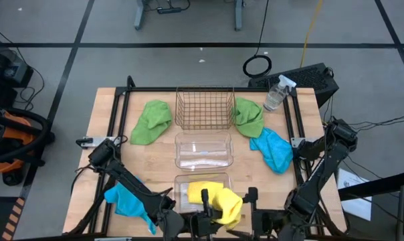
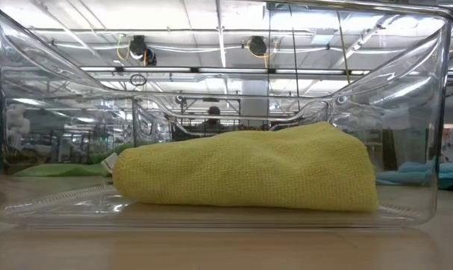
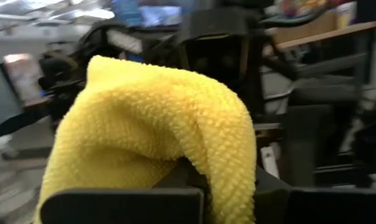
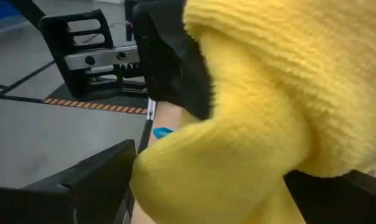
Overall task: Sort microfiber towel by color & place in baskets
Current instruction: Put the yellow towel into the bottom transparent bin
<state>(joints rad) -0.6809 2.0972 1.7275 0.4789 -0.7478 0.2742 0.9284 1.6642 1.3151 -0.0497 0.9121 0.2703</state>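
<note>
A yellow towel (image 2: 249, 169) lies folded on the floor of the nearest clear basket (image 1: 203, 179). A second yellow towel (image 1: 227, 206) hangs bunched above that basket's near right corner, with my left gripper (image 1: 207, 203) shut on it. My right gripper (image 1: 250, 199) stands open just right of this towel, and in the right wrist view the towel (image 4: 238, 155) fills the space between its fingers. Two green towels (image 1: 152, 120) (image 1: 249, 117) and two blue ones (image 1: 272, 148) (image 1: 125, 201) lie on the table. My left gripper pinches a fold of the yellow towel (image 3: 188, 158) between its two fingers, coming in level from the table's left. The cloth bulges up and drapes over the fingers, hiding the place of contact. My right gripper stands open around the same towel; I cannot tell whether it touches.
A copper wire basket (image 1: 203, 107) stands at the far middle, with a second clear basket (image 1: 203, 150) just nearer. A clear spray bottle (image 1: 275, 94) lies at the far right. A black frame runs along the table's edges.
</note>
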